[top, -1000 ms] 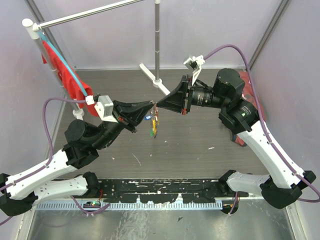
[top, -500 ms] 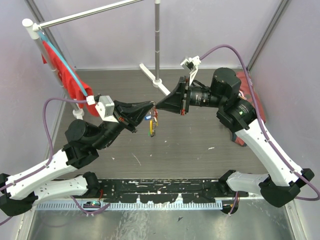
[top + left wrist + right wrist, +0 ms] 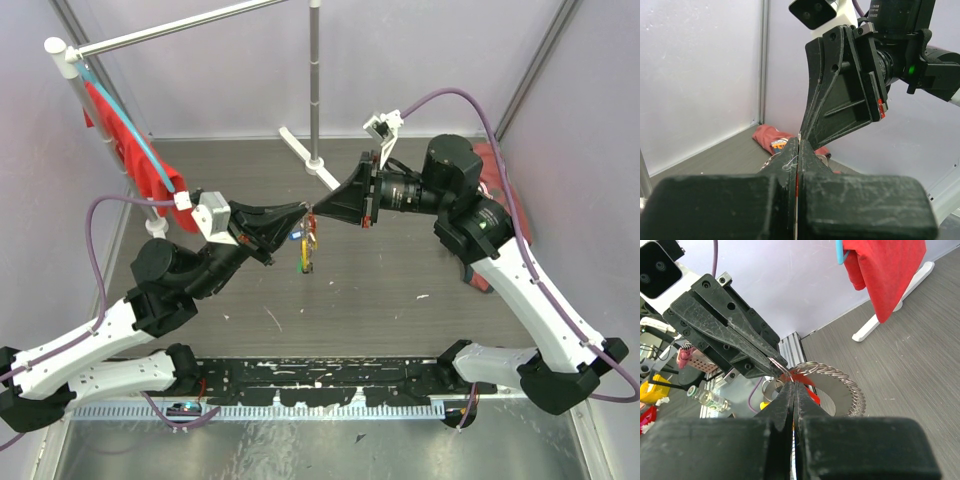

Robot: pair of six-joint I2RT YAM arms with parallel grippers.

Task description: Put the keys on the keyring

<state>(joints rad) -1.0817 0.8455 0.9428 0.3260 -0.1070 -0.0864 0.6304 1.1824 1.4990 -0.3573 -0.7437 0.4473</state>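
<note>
My left gripper (image 3: pixel 303 209) and right gripper (image 3: pixel 316 209) meet tip to tip above the table, both shut. In the right wrist view a thin wire loop of the keyring (image 3: pixel 779 366) runs from the left fingertips (image 3: pixel 771 362) into my right gripper (image 3: pixel 793 384). A silvery chain (image 3: pixel 840 375) and a red key head (image 3: pixel 809 391) hang just behind it. In the top view the yellow and green tags (image 3: pixel 306 256) and a blue key head (image 3: pixel 298 236) dangle below the tips. In the left wrist view my left gripper (image 3: pixel 798 142) shows a red sliver between its jaws.
A white stand with a vertical pole (image 3: pixel 315 90) sits at the back centre. A rack at the left holds a red cloth (image 3: pixel 130 150). Another red cloth (image 3: pixel 771 139) lies on the table at the right, by the right arm. Purple cables loop over both arms.
The right wrist has shifted slightly left. The hanging tags have swung a little to the left. Both grippers stay shut at the same meeting point.
</note>
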